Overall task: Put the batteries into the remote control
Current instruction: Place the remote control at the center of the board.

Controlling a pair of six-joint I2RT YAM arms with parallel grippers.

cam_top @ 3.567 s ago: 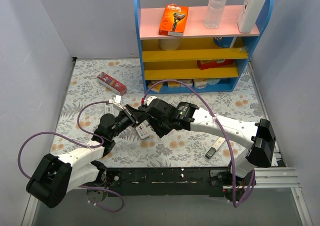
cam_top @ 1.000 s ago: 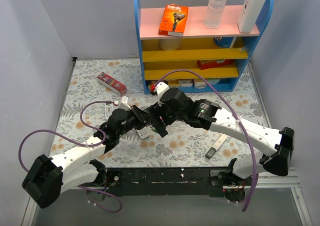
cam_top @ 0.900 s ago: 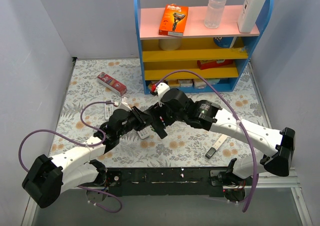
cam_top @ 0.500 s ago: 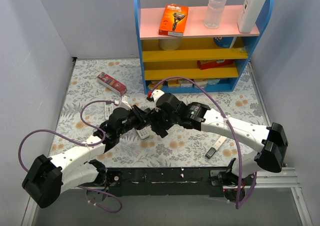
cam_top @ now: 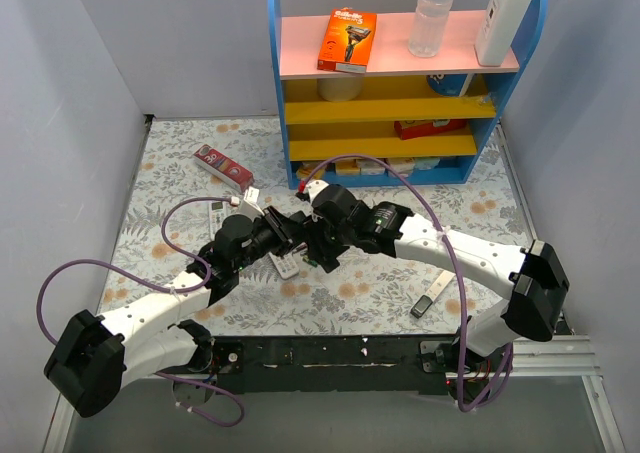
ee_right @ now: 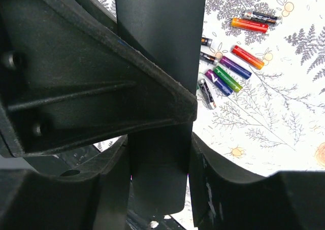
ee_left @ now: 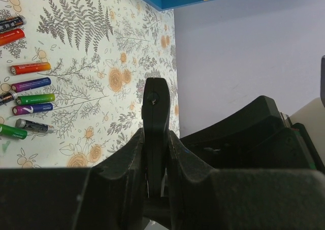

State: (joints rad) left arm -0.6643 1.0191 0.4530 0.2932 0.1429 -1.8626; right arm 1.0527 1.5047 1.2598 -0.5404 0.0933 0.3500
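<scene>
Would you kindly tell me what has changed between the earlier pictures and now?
The right arm drew its elbow back in, and the right claw closed onto the flat black remote control. The left arm edged slightly forward early on. Unchanged: the left claw still pinches that remote, and the small white remote and the blue shelf unit stayed put.

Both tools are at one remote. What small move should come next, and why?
Probably the right tool, its fingers against the sides of the remote that the left tool clamps edge-on, should gently pull to open it for loading: the batteries in view lie loose on the table.
</scene>
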